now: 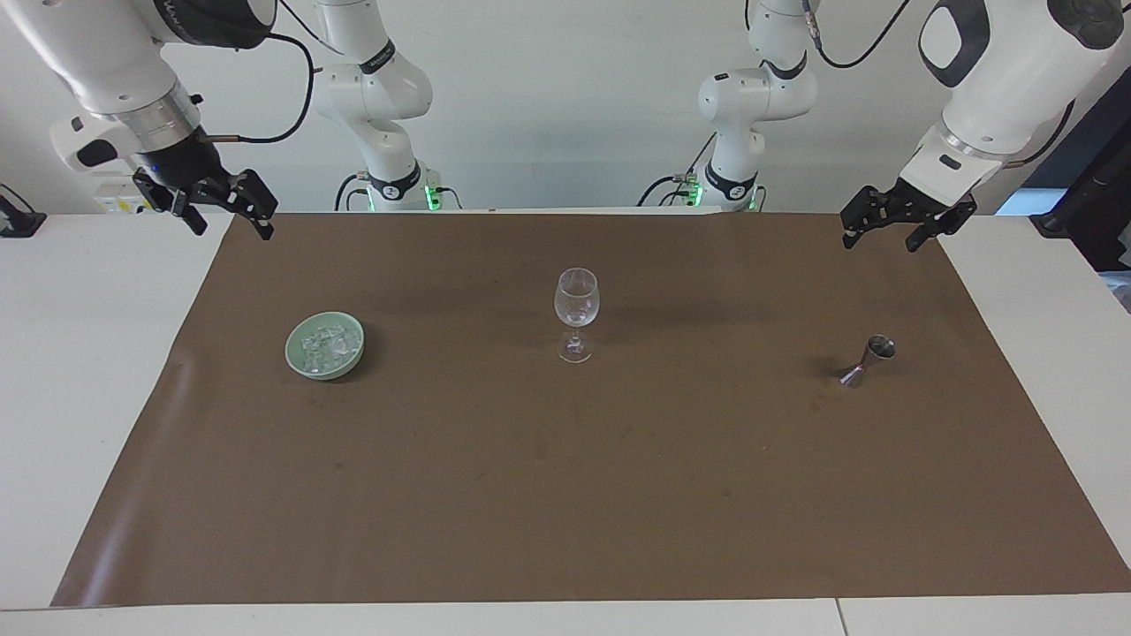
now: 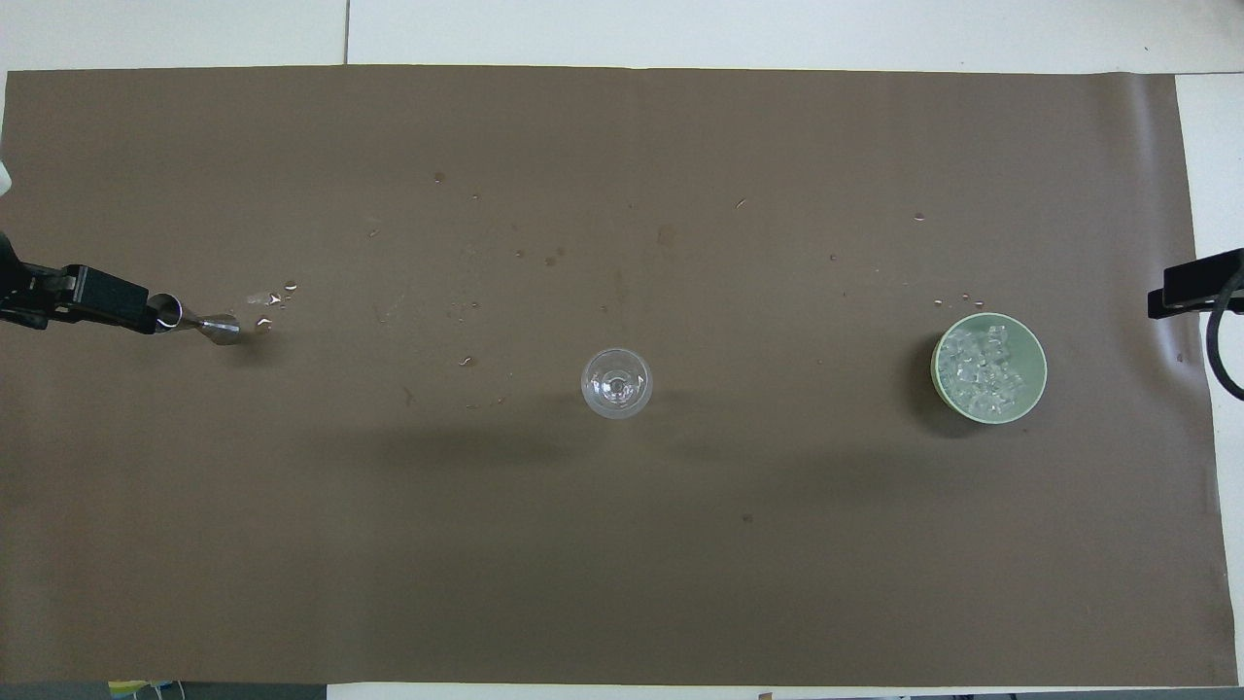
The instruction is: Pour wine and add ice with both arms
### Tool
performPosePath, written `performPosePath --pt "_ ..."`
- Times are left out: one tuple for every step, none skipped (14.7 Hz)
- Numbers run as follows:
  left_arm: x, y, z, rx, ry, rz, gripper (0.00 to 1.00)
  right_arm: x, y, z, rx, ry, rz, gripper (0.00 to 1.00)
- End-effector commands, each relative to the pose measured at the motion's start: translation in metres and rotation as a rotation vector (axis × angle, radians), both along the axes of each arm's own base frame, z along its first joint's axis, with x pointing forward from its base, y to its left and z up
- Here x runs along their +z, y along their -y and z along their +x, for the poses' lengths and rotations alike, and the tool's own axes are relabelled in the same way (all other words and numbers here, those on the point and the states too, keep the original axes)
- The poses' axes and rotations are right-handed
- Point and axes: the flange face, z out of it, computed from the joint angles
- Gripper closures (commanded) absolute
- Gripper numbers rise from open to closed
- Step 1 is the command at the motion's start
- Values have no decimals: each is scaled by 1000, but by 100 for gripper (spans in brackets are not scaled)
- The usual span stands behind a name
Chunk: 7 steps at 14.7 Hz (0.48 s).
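Note:
A clear stemmed wine glass (image 1: 576,309) (image 2: 616,383) stands upright mid-mat. Toward the right arm's end sits a pale green bowl (image 1: 292,355) (image 2: 938,371) holding a heap of clear ice (image 1: 323,343) (image 2: 982,367). A small metal jigger (image 1: 869,360) (image 2: 199,321) stands toward the left arm's end. No wine shows. My right gripper (image 1: 228,221) hangs open and empty over the mat's corner at its end. My left gripper (image 1: 881,238) hangs open and empty over the mat's edge at its end. Both are well apart from the objects.
A brown mat (image 1: 565,495) covers most of the white table (image 1: 79,397). Small droplets (image 2: 277,292) speckle the mat beside the jigger and around the middle. The two arm bases (image 1: 398,185) stand at the robots' edge of the table.

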Motion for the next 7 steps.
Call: performPosePath --pt "1 -2 -10 14 -9 20 0 0 -1 -7 -2 -10 5 0" --pt "1 -3 -10 17 -8 20 0 1 -1 -7 -2 -7 3 0" --pt "1 -3 -10 20 -9 21 0 0 1 -7 -5 -10 3 0" --pt "0 -6 -10 27 -11 21 0 0 5 -8 -13 -10 4 0" --pt "0 -8 -10 33 -12 19 0 0 6 -8 -16 -10 5 0" --pt "1 -8 -10 36 -16 17 0 0 6 -8 -18 -10 5 0" --pt "1 -9 -11 46 -28 15 0 0 7 -8 -16 -10 4 0"
